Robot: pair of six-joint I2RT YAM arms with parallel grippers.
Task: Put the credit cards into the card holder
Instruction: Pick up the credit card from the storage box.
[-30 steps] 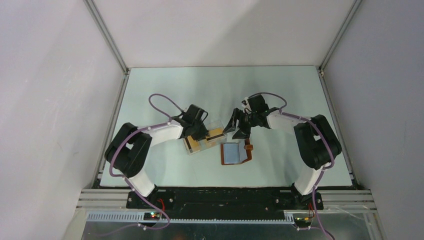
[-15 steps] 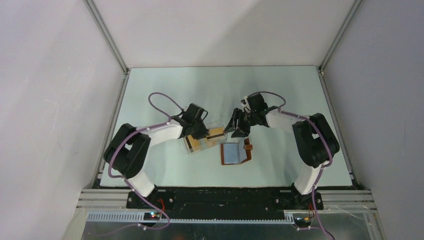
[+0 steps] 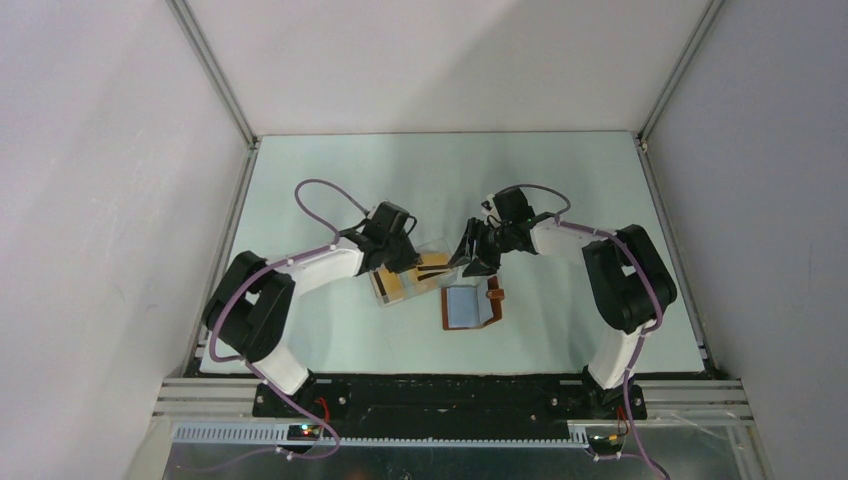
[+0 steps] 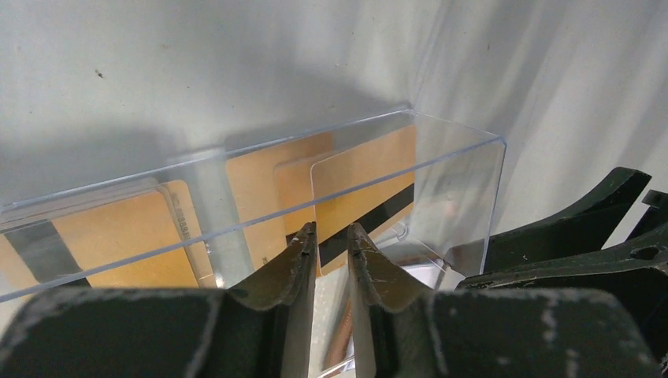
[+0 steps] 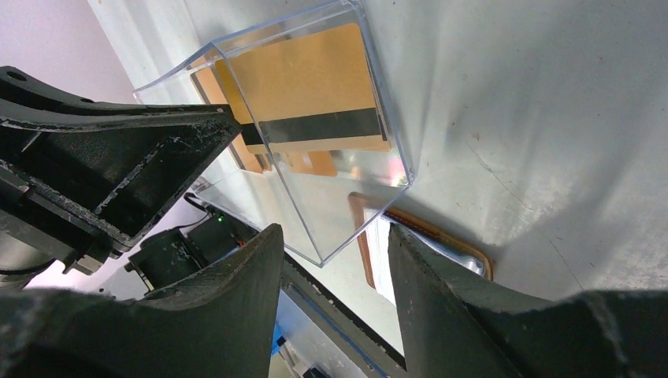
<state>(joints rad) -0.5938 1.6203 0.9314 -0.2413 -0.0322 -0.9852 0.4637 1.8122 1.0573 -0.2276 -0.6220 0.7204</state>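
Since a second ago the left arm has swung a little away from its base and the right hand has stayed about where it was.

The left hand [image 4: 331, 236] has its jaws nearly together with a thin gap between them, the tips at the near wall of the clear plastic box [image 4: 449, 181]. Whether they pinch that wall cannot be told.

The credit cards [image 4: 358, 177] lie inside the box, just beyond those fingertips, overlapping loosely, one with its dark stripe showing. They look light, stiff and slick. Lying flat they offer no edge, so the likely hold is across a short edge where a card leans up against a wall. The box itself seems light and apt to skid or tip if pushed.

The right hand [image 5: 332, 230] is open and holds nothing, its jaws pointed at the box's corner from just beside it.

The card holder [image 3: 468, 305] lies spread open below the right hand, grey-blue pockets up, close to the box. Its soft leather will probably shift when a card is pushed in, so it wants steadying.

The surface [image 3: 560, 180] is pale, smooth and hard, giving little friction, with bare room beyond both hands. Plain walls close it on three sides.
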